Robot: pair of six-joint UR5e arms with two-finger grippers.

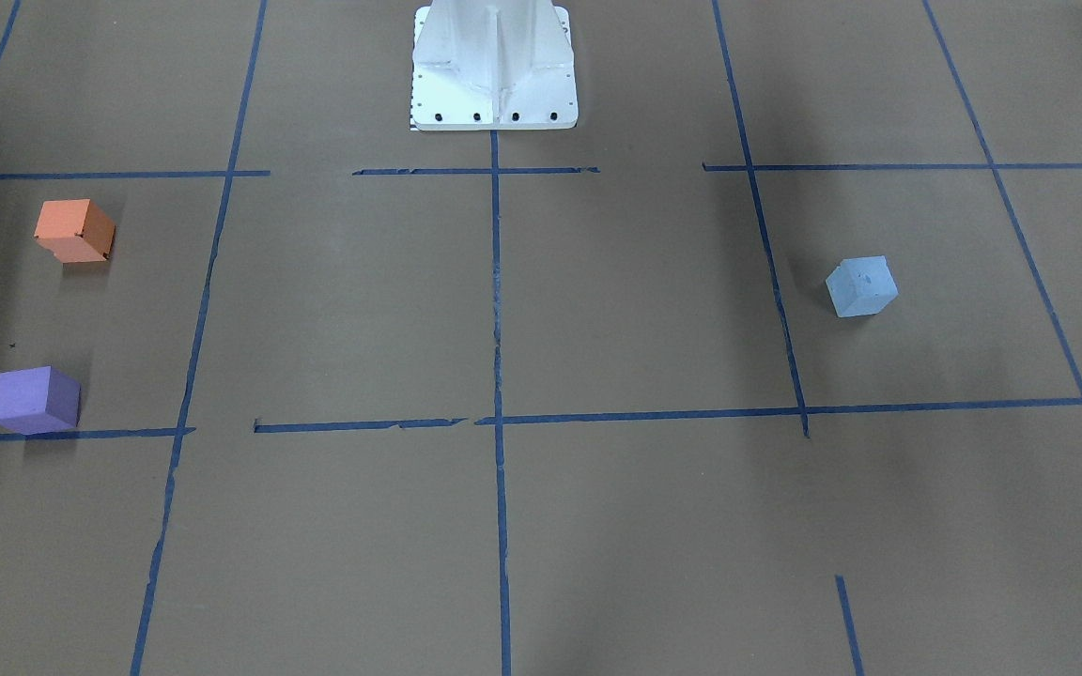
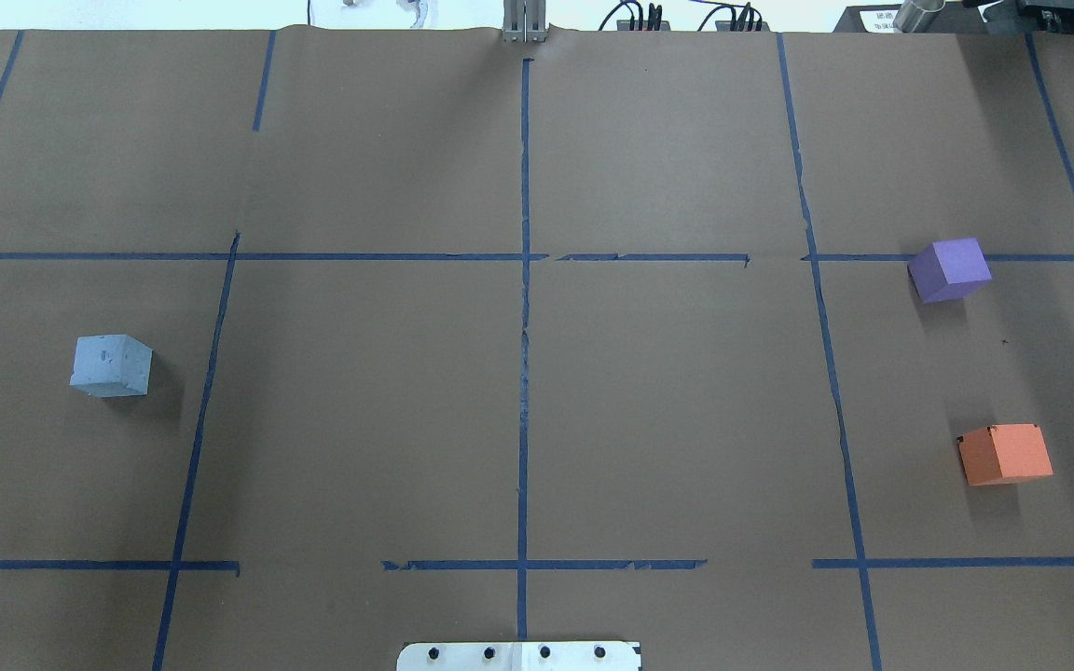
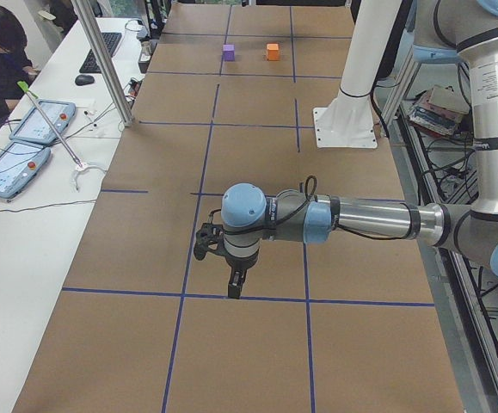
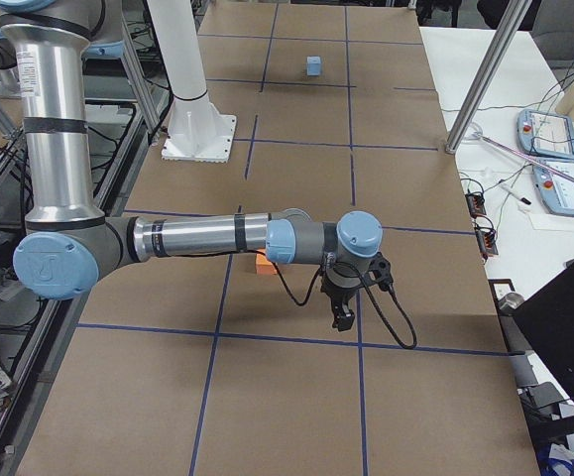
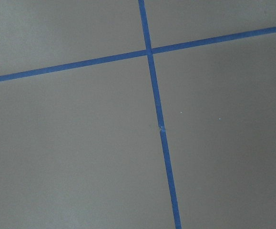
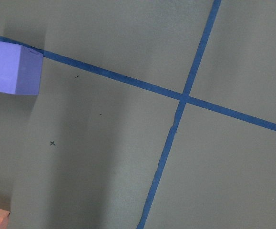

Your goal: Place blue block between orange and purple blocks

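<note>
In the front view, the blue block (image 1: 861,286) sits at the middle right. The orange block (image 1: 75,230) and the purple block (image 1: 36,400) sit well apart from it at the left edge.

From overhead, blue is at the left and the other two are at the right.

In the left side view, the left gripper (image 3: 234,291) hangs low in the middle. I cannot tell if it is open or closed.

In the right side view, the right gripper (image 4: 343,319) hangs near the orange block. I cannot tell there either.
</note>
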